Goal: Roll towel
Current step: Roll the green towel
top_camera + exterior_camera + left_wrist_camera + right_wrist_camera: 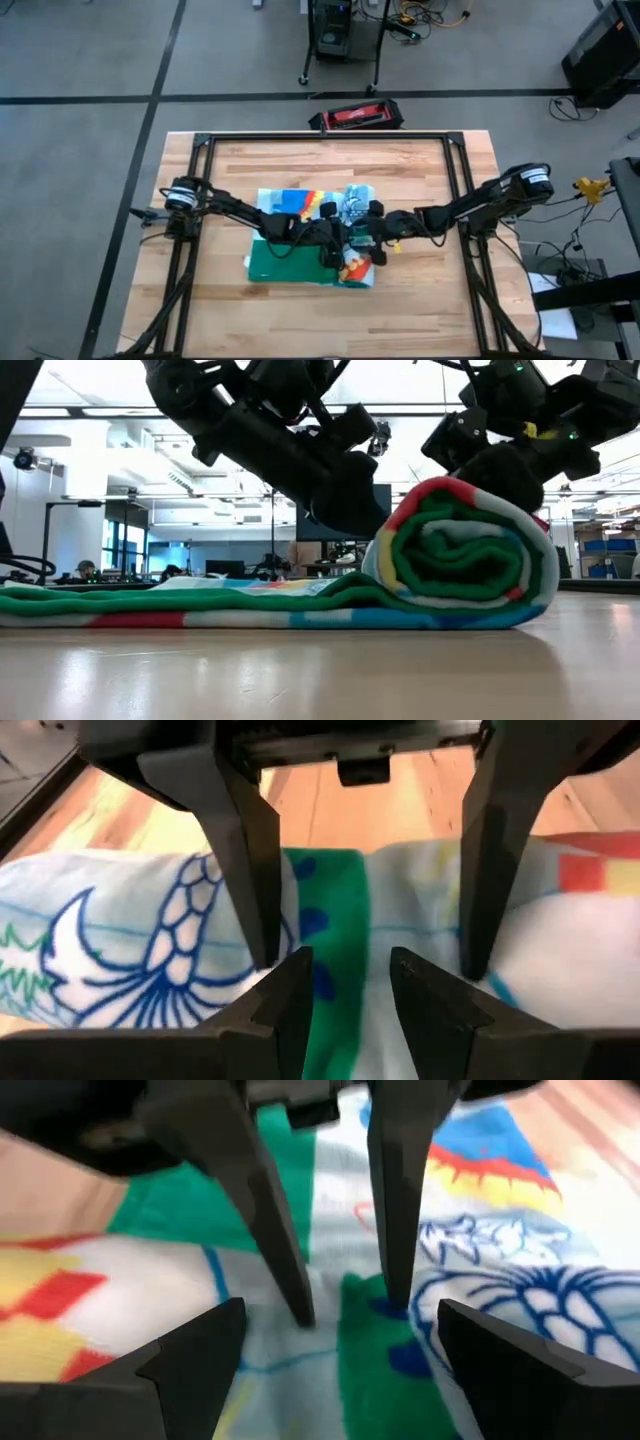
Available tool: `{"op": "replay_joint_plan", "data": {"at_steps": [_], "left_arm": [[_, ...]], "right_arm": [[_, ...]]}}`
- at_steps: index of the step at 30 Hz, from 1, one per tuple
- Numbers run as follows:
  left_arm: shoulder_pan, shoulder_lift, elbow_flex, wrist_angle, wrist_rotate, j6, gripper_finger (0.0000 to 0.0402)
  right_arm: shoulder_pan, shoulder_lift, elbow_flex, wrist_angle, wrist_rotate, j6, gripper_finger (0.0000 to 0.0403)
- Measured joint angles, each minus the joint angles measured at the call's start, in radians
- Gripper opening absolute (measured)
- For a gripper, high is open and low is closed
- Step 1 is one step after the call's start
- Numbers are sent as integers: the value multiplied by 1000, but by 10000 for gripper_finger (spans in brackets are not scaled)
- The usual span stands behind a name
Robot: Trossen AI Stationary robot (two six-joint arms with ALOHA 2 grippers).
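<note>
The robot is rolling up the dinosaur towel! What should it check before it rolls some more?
1. Roll is tight and round: the towel shows a neat spiral in the low view. Ok.
2. Left pincer over the roll, fingers closed on it. Ok.
3. Right pincer over the roll, fingers apart. Ok.
4. Unrolled part lies flat on the table. Ok.
5. Roll is straight along its length: cannot tell.

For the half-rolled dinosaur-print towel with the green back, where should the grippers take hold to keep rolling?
Probably on the rolled coil of the dinosaur-print towel, from above, fingers pressing its top: the low view shows the coil standing thick at one end, while the flat tail offers only a thin edge.
</note>
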Motion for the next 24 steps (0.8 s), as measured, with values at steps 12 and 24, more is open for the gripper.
{"op": "replay_joint_plan", "data": {"at_steps": [12,24], "left_arm": [[-5,-19,-26,-60,1,-26,119],[-10,23,-26,-44,4,-35,119]], "right_arm": [[0,-4,23,9,12,-14,316],[-26,79,49,16,30,-26,316]]}}
